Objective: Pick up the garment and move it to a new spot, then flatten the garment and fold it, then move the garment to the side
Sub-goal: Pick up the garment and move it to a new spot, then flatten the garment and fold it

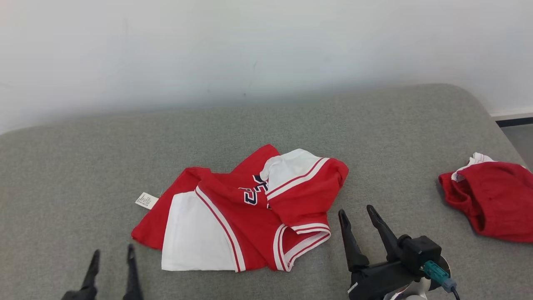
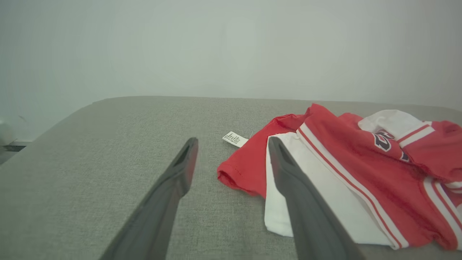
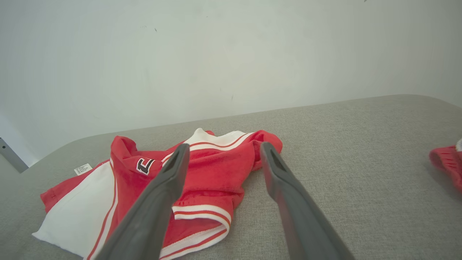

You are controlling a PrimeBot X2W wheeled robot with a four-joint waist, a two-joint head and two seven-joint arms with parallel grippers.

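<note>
**Surroundings.** Grey fabric-covered table (image 1: pixel 83 166) beneath both tools; pale wall (image 1: pixel 250 41) past its far edge. Well off to the right of the right gripper (image 1: pixel 356 210), near the table's right edge: a bunched red cloth (image 1: pixel 495 200) with a scrap of white at its far corner, separated from the main piece by bare table. Teal cable plug (image 1: pixel 435 271) on the right wrist housing, behind the fingers. Between each tool and the cloth ahead of it: bare table.

**Task item.** Red-and-white garment (image 1: pixel 250 208), crumpled and partly doubled over itself, dark lettering on one fold. Lies ahead and to the right of the left gripper (image 1: pixel 113 250), with the near red corner and white panel just beyond that tool's right finger. Lies ahead and to the left of the right gripper, with the striped hem just beside its left finger. White care label (image 1: pixel 146 200) juts from the garment's left edge and rests flat on the table, straight ahead of the left gripper.

**Tool state.** Left gripper: fingers spread wide, holding nothing. Right gripper: fingers spread wide, holding nothing.

**Count.** Two grippers with two dark fingers each; two cloth items; one label; one table.
</note>
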